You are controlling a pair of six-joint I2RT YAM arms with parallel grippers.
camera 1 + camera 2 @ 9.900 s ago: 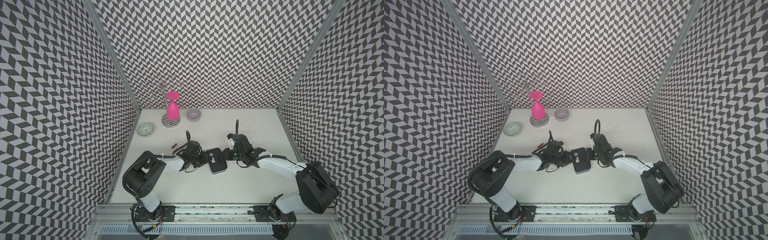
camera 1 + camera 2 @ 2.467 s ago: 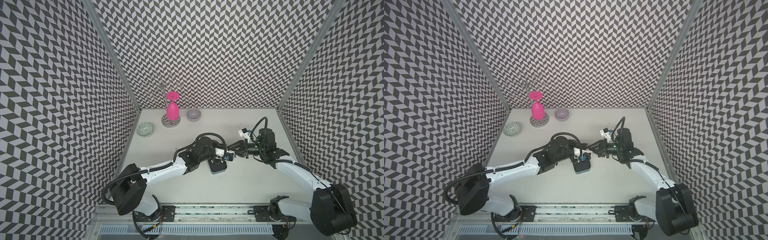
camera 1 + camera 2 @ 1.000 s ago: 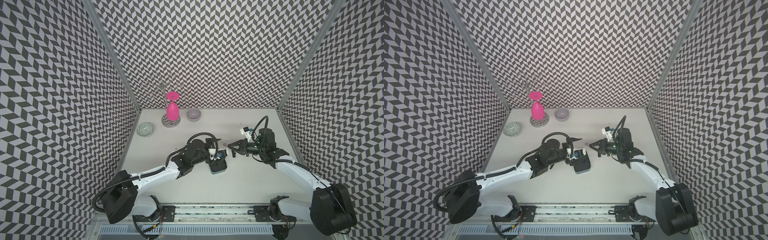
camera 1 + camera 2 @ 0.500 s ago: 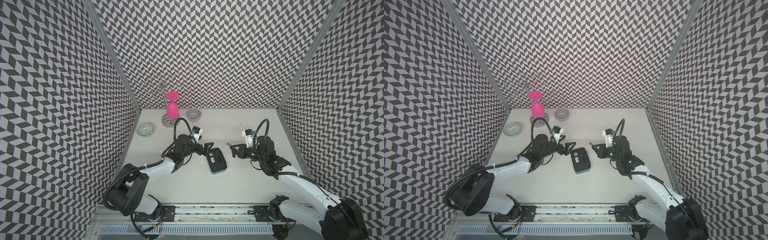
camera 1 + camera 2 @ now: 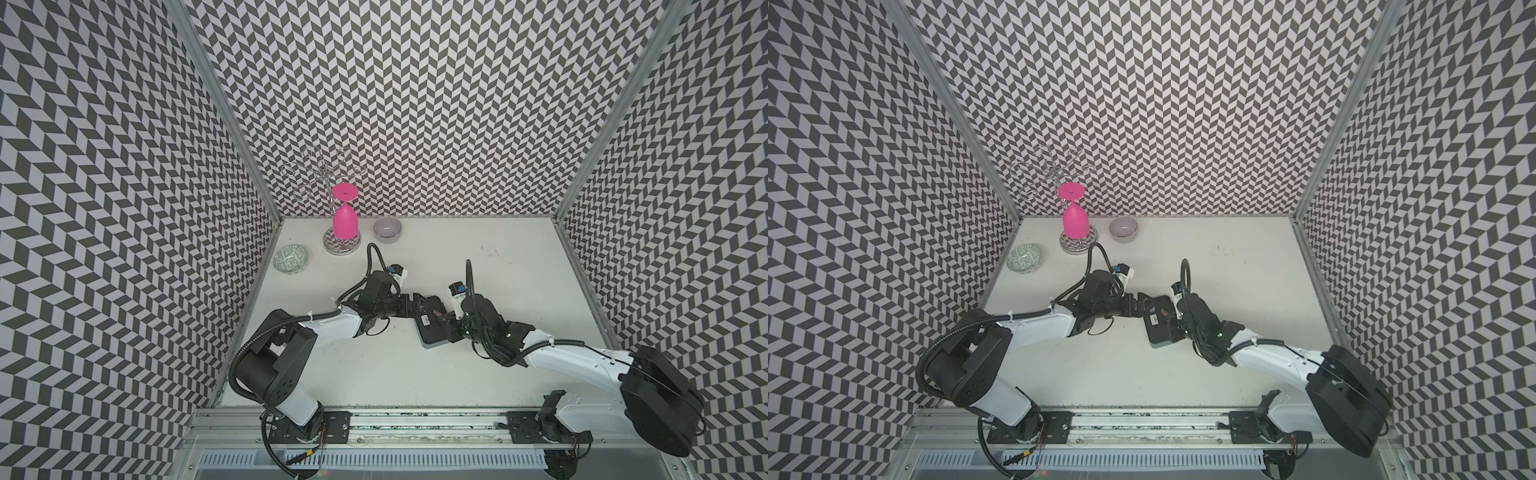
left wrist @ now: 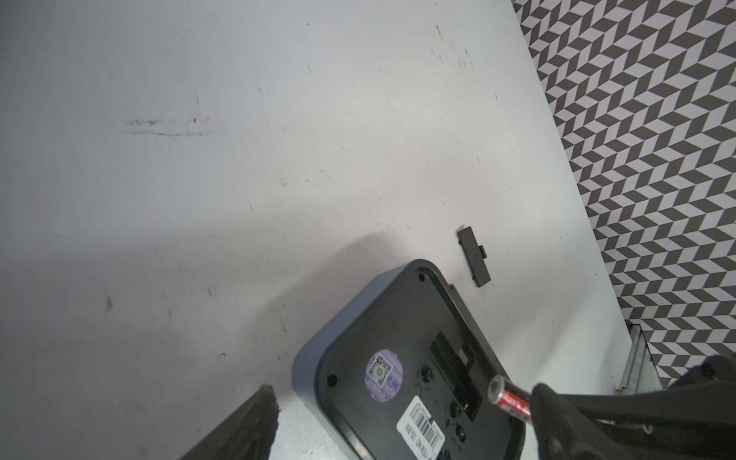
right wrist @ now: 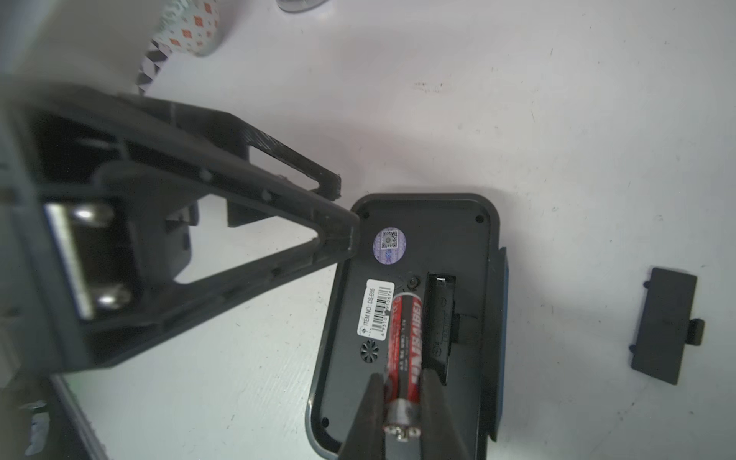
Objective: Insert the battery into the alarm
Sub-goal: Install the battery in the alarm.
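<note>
Battery (image 7: pixel 404 346), pinched near its metal end by the closed fingers of the right gripper (image 7: pixel 402 376), now hangs over the black back of the alarm (image 7: pixel 438 231), just beside the open compartment (image 7: pixel 440 318); half a second earlier both arms stood clear. Left gripper (image 5: pixel 417 308), fingers spread wide and empty, has come to the casing's edge. Insertion looks imminent. Cover (image 7: pixel 665 328) lies apart on the counter (image 7: pixel 557 119). White label: "ITEM NO.: DS-B55", barcode; round QR sticker; cell's lettering only partly legible
</note>
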